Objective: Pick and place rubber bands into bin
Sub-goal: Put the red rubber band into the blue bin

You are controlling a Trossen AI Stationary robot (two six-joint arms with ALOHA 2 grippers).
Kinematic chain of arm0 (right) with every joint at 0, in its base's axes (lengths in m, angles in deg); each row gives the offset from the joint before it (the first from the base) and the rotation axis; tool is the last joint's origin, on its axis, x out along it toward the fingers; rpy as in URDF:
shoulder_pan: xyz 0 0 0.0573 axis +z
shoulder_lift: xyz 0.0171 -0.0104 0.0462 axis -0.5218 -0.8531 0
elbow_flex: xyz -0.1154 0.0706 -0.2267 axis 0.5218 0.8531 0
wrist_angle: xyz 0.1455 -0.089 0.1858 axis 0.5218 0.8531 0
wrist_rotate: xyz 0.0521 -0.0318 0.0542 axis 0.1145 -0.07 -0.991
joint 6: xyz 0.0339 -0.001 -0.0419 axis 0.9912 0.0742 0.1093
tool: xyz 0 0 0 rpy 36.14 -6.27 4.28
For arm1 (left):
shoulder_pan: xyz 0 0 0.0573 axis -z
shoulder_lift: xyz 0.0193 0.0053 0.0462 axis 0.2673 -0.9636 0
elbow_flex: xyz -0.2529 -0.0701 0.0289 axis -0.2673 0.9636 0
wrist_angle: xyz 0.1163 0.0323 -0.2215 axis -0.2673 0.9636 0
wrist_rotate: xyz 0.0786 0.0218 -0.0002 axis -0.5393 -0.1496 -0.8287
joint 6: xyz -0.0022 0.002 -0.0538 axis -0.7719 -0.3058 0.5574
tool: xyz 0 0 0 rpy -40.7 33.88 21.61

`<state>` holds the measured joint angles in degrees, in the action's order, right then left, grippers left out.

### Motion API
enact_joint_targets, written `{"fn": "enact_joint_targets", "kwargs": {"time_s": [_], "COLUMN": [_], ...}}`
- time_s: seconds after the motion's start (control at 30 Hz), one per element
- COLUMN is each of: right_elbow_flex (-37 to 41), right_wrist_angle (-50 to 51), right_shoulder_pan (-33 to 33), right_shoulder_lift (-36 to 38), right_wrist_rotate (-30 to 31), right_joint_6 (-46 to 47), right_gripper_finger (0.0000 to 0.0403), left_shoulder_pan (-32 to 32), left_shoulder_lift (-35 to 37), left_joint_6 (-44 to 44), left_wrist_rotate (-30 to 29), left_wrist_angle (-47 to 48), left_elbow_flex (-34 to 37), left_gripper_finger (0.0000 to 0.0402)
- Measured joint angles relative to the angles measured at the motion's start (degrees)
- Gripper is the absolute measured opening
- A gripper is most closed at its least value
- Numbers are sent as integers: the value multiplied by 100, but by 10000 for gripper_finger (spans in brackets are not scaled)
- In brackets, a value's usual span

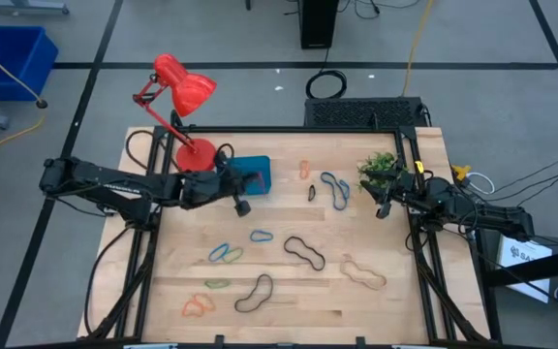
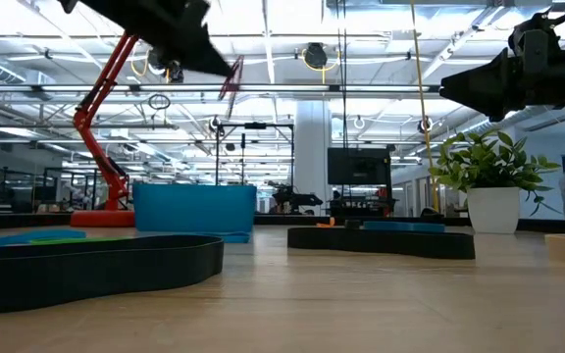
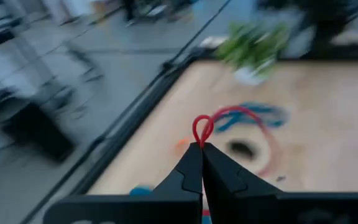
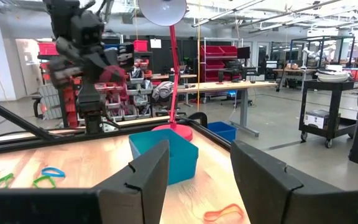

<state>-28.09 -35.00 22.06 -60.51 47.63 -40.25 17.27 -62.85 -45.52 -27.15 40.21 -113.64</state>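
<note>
Looks like mid-carry: the left hand (image 3: 201, 144) is pinched tight on a red rubber band (image 3: 203, 127) right beside the bin (image 1: 256, 173), so next it needs to get over it and let go, while the right hand (image 4: 197, 163) waits slack by the plant (image 1: 380, 167).

The wooden table (image 1: 289, 291) spreads under my left fingers (image 3: 188, 174) and my right fingers (image 4: 145, 177). A red lamp (image 1: 184, 92) stands near my left fingers, its round base on the wood and its shade leaning out past the table's edge. A small potted plant (image 1: 380, 170) in a white pot sits just beside my right fingers, well ahead of my left ones. Beyond the table, far from both, a blue crate (image 1: 13, 58) rests on the floor. A coiled black cable (image 1: 327, 85) lies past the far edge, next to a dark mesh panel (image 1: 364, 112).
</note>
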Motion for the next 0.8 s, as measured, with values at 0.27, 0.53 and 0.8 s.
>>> {"fn": "enact_joint_targets", "kwargs": {"time_s": [0.27,0.53,0.8], "right_elbow_flex": [-1,-2,-2], "right_wrist_angle": [1,3,31], "right_shoulder_pan": [0,0,0], "right_shoulder_lift": [0,0,0], "right_wrist_rotate": [2,2,2], "right_joint_6": [0,0,0], "right_gripper_finger": [169,169,169], "left_shoulder_pan": [-518,-1063,-1547], "left_shoulder_lift": [-524,-1437,-1937], "left_joint_6": [364,369,623], "left_wrist_rotate": [-425,-305,1000], "left_wrist_angle": [869,914,1034], "left_elbow_flex": [0,0,0], "left_gripper_finger": [5,3,3]}}
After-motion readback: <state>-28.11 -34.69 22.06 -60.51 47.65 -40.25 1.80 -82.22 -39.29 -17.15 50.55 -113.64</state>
